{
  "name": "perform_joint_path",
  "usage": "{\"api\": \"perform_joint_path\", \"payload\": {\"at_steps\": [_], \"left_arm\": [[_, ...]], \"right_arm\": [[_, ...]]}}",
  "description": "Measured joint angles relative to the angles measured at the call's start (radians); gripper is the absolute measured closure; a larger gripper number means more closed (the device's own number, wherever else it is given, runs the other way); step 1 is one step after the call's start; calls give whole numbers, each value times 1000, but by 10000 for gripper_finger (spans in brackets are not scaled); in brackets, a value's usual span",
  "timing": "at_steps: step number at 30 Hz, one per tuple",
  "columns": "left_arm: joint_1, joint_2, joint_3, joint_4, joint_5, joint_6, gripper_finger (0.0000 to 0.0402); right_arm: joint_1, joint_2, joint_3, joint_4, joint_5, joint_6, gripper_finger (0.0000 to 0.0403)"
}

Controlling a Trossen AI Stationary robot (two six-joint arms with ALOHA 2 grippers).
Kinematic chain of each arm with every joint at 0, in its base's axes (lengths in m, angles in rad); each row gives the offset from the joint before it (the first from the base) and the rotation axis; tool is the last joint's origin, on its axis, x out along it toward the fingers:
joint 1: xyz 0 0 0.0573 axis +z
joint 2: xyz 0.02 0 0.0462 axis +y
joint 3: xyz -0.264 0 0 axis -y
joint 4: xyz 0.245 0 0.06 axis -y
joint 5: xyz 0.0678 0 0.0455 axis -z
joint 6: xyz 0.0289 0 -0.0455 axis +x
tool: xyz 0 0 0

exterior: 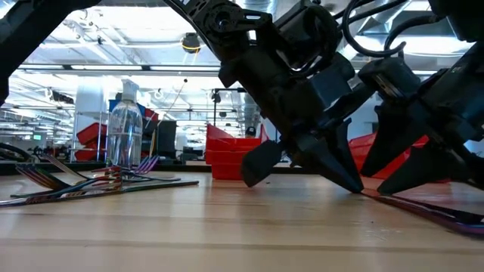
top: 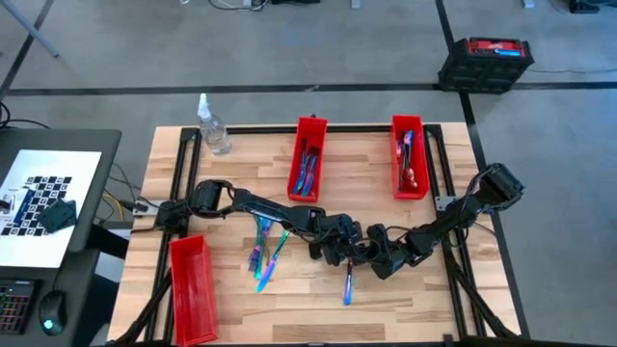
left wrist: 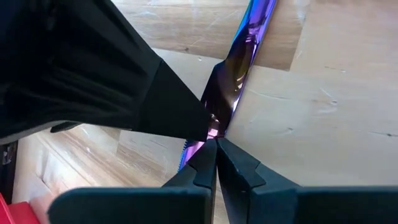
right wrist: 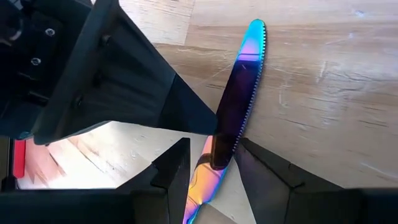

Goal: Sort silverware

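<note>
Knife point(right wrist: 237, 99), iridescent, serrated, lies flat on the table point(top: 482, 308) near front-centre, just ahead of both grippers; its long axis runs front-to-back in the high view.

Right gripper point(right wrist: 211, 163): fingers parted to a moderate gap, straddling the knife at the blade/handle junction, one finger each side, across the long axis. Contact w/ the metal not confirmed; it looks a hair apart.

Left gripper point(left wrist: 216, 160): fingers pressed together, tips down at the same spot on the knife, holding nothing. Both claws meet tip to tip over the piece, so you've little room.

Judgement: right arm is placed for the pick, since its gap is square to the axis. Left tip sits close beside; risk of fouling the close.

Other silverware: loose pieces point(top: 265, 253) lie left of centre; sorted items sit in two red bins point(top: 309, 159) at the back. A third bin point(top: 193, 287) is front-left.
</note>
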Motion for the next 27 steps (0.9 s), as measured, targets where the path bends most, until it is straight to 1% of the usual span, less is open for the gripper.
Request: {"api": "perform_joint_path", "payload": {"at_steps": [4, 10, 15, 19, 22, 27], "left_arm": [[6, 1, -1, 0, 17, 0, 401], [8, 40, -1, 24, 32, -1, 401], [7, 40, -1, 31, 30, 0, 401], [6, 41, -1, 42, 35, 20, 401], [3, 45, 5, 92, 30, 6, 402], [5, 45, 3, 93, 22, -37, 402]], "right_arm": [[-11, 1, -1, 18, -10, -28, 276], [-27, 4, -2, 29, -31, -75, 278], [-20, 12, -4, 48, -7, -78, 297], [-11, 12, -47, 162, -19, -136, 317], [-8, 12, -44, 170, -21, -151, 326], [-24, 12, -27, 126, -7, -116, 328]]}}
